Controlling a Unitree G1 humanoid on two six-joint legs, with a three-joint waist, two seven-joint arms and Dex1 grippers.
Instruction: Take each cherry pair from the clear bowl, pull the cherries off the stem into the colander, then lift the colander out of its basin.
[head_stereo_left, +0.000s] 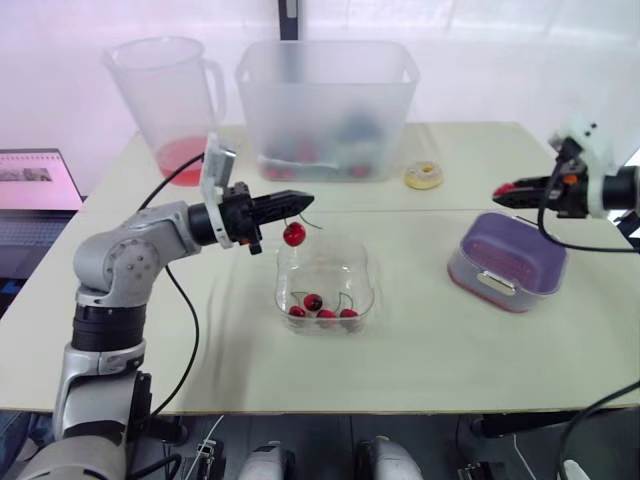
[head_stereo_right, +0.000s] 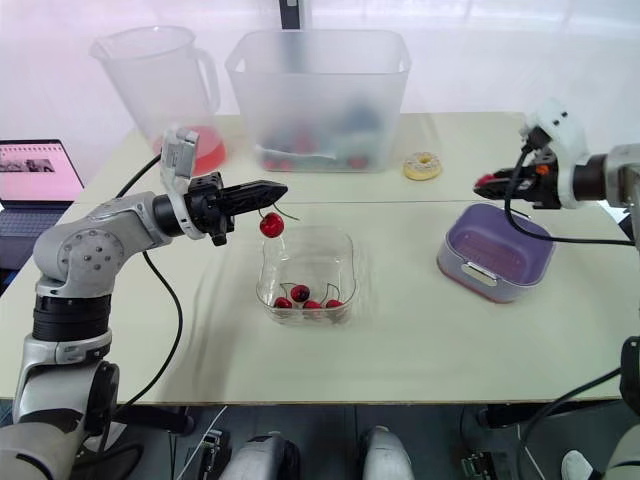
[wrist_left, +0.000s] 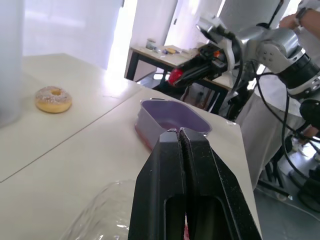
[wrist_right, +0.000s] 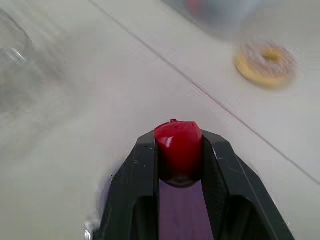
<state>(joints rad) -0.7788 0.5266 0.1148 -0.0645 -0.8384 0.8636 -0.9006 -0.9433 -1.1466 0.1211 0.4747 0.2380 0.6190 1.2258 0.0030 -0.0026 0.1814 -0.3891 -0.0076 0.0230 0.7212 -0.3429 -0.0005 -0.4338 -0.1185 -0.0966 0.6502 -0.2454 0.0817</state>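
Observation:
My left gripper (head_stereo_left: 305, 200) is shut on a thin stem, and one red cherry (head_stereo_left: 294, 235) hangs from it just above the clear bowl (head_stereo_left: 283, 262). Several more cherries (head_stereo_left: 322, 312) lie in the bowl's bottom. In the left wrist view its fingers (wrist_left: 170, 165) are pressed together. Far right, my right gripper (head_stereo_left: 500, 191) is shut on a single red cherry (wrist_right: 178, 145), held above the near-left side of the purple colander (head_stereo_left: 515, 250), which sits in its basin on the table.
At the back of the table stand a large frosted tub (head_stereo_left: 328, 105) and a clear pitcher (head_stereo_left: 170, 100) with red liquid. A sprinkled doughnut (head_stereo_left: 424, 176) lies between tub and colander. A laptop (head_stereo_left: 35, 185) sits beyond the table's left edge.

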